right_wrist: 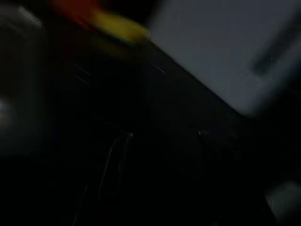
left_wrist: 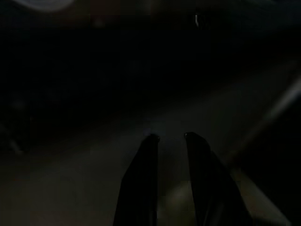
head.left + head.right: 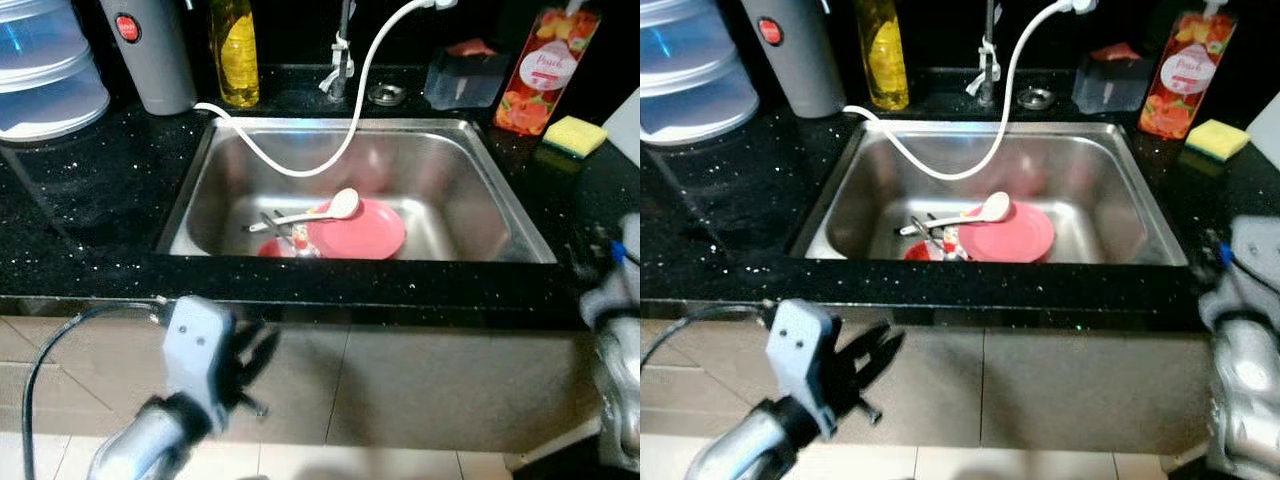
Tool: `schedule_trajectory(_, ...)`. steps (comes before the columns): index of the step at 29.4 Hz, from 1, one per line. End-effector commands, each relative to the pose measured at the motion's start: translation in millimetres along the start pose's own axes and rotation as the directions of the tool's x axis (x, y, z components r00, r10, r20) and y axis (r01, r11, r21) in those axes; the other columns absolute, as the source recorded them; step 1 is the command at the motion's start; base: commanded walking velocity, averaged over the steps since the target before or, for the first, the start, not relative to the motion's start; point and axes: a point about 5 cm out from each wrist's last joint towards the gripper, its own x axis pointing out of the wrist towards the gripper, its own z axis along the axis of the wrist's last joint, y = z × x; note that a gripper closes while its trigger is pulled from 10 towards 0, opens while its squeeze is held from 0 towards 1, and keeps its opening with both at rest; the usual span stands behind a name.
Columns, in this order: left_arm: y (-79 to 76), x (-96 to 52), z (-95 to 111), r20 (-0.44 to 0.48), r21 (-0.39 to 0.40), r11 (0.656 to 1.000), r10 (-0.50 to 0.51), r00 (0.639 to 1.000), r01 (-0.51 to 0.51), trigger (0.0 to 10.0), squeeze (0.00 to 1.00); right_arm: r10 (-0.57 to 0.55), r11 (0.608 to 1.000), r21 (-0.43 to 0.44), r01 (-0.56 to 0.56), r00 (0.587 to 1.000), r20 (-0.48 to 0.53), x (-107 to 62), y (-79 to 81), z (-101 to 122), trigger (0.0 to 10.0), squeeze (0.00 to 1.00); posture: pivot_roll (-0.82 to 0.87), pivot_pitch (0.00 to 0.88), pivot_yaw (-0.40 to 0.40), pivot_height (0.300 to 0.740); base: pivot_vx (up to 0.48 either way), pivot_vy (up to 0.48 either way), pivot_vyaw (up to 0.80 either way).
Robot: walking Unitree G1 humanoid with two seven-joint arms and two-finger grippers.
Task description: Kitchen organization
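Observation:
A steel sink (image 3: 330,126) is set into the black counter straight ahead. In its basin lie a pink plate (image 3: 368,234), a white spoon (image 3: 338,206) resting across it, some dark cutlery and a small red item. My left gripper (image 3: 256,352) hangs open and holds nothing, below the counter's front edge at the left, in front of the cabinet face. Its two fingers (image 2: 146,179) stand slightly apart in the dark left wrist view. My right arm (image 3: 618,300) is at the counter's right edge. The right gripper (image 1: 162,135) is open, pointing along the dark counter toward the blurred yellow sponge (image 1: 120,26).
A white hose (image 3: 300,165) loops from the faucet (image 3: 342,60) into the sink. Behind it stand a yellow bottle (image 3: 234,50), a grey flask (image 3: 155,50), stacked clear containers (image 3: 45,75), a dark box (image 3: 465,75), a peach pouch (image 3: 545,70) and a sponge (image 3: 574,135).

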Motion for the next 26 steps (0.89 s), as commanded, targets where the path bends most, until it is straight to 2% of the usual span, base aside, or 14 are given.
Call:
schedule_trajectory(1,1.7,-2.0,-4.7,-0.046,0.003,1.0,-0.008,0.999,0.008,10.0,0.0,-0.073,0.996,-0.052,0.071,0.996,-0.043,-3.8,-13.9,-10.9,10.0,0.0,0.01,0.055,0.047,0.74,0.0,0.0,0.0)
schedule_trajectory(3,3.9,-0.5,-8.1,-0.064,-0.003,1.0,0.008,0.998,-0.009,10.0,0.0,-0.105,0.992,-0.078,0.1,0.992,-0.072,-7.1,-21.3,-18.8,10.0,0.0,0.0,0.058,0.046,0.74,0.0,0.0,0.0)
schedule_trajectory(4,11.6,5.0,-16.2,-0.104,-0.005,0.998,0.065,0.992,-0.066,10.0,0.0,-0.139,0.983,-0.137,0.118,0.978,-0.153,-20.1,-31.3,-42.7,10.0,0.0,-0.01,0.063,0.039,0.74,0.0,0.0,0.0)
schedule_trajectory(6,14.5,6.8,-19.3,-0.123,-0.009,0.996,0.086,0.989,-0.088,10.0,0.0,-0.147,0.98,-0.158,0.119,0.972,-0.181,-25.8,-33.9,-51.1,10.0,0.0,-0.01,0.065,0.039,0.74,0.0,0.0,0.0)
schedule_trajectory(9,16.9,8.1,-21.1,-0.13,0.002,0.994,0.106,0.986,-0.107,10.0,0.0,-0.144,0.978,-0.176,0.109,0.968,-0.203,-31.2,-34.7,-58.6,10.0,0.0,-0.01,0.066,0.036,0.74,0.0,0.0,0.0)
schedule_trajectory(11,19.4,7.8,-28.7,-0.165,0.041,0.992,0.128,0.978,-0.123,10.0,0.0,-0.126,0.972,-0.225,0.06,0.947,-0.295,-53.7,-31.6,-86.6,10.0,0.0,-0.01,0.065,0.03,0.74,0.0,0.0,0.0)
schedule_trajectory(13,19.4,7.8,-28.7,-0.165,0.041,0.992,0.128,0.978,-0.123,10.0,0.0,-0.126,0.972,-0.225,0.06,0.947,-0.295,-53.7,-31.6,-86.6,10.0,0.0,-0.01,0.065,0.03,0.74,0.0,0.0,0.0)
schedule_trajectory(14,19.6,6.7,-33.1,-0.191,0.063,0.991,0.13,0.973,-0.12,10.0,0.0,-0.117,0.969,-0.244,0.032,0.933,-0.34,-66.2,-29.5,-100.3,10.0,0.0,0.0,0.064,0.029,0.74,0.0,0.0,0.0)
schedule_trajectory(16,17.5,4.4,-45.0,-0.248,0.101,0.99,0.125,0.961,-0.103,10.0,0.0,-0.065,0.97,-0.237,-0.045,0.897,-0.438,-87.2,-18.3,-124.2,10.0,0.0,0.0,0.06,0.026,0.74,0.0,0.0,0.0)
schedule_trajectory(19,16.5,4.3,-48.3,-0.268,0.114,0.989,0.121,0.956,-0.093,10.0,0.0,-0.014,0.969,-0.222,-0.104,0.882,-0.471,-93.8,-8.6,-132.4,10.0,0.0,0.0,0.058,0.023,0.74,0.0,0.0,0.0)
schedule_trajectory(21,16.6,5.5,-49.8,-0.275,0.125,0.988,0.126,0.953,-0.094,10.0,0.0,0.114,0.959,-0.163,-0.234,0.838,-0.534,-106.2,13.7,-146.7,10.0,0.0,0.01,0.056,0.017,0.74,0.0,0.0,0.0)
schedule_trajectory(24,17.7,5.6,-50.3,-0.281,0.131,0.986,0.136,0.95,-0.102,10.0,0.0,0.183,0.949,-0.113,-0.294,0.807,-0.562,-112.4,25.1,-152.4,10.0,0.0,0.01,0.056,0.017,0.74,0.0,0.0,0.0)
schedule_trajectory(25,18.2,4.6,-52.5,-0.296,0.139,0.984,0.147,0.944,-0.11,10.0,0.0,0.279,0.919,-0.072,-0.388,0.767,-0.577,-119.4,39.5,-157.0,10.0,0.0,0.01,0.055,0.016,0.74,0.0,0.0,0.0)
schedule_trajectory(26,18.2,4.6,-52.5,-0.296,0.139,0.984,0.147,0.944,-0.11,10.0,0.0,0.279,0.919,-0.072,-0.388,0.767,-0.577,-119.4,39.5,-157.0,10.0,0.0,0.01,0.055,0.016,0.74,0.0,0.0,0.0)
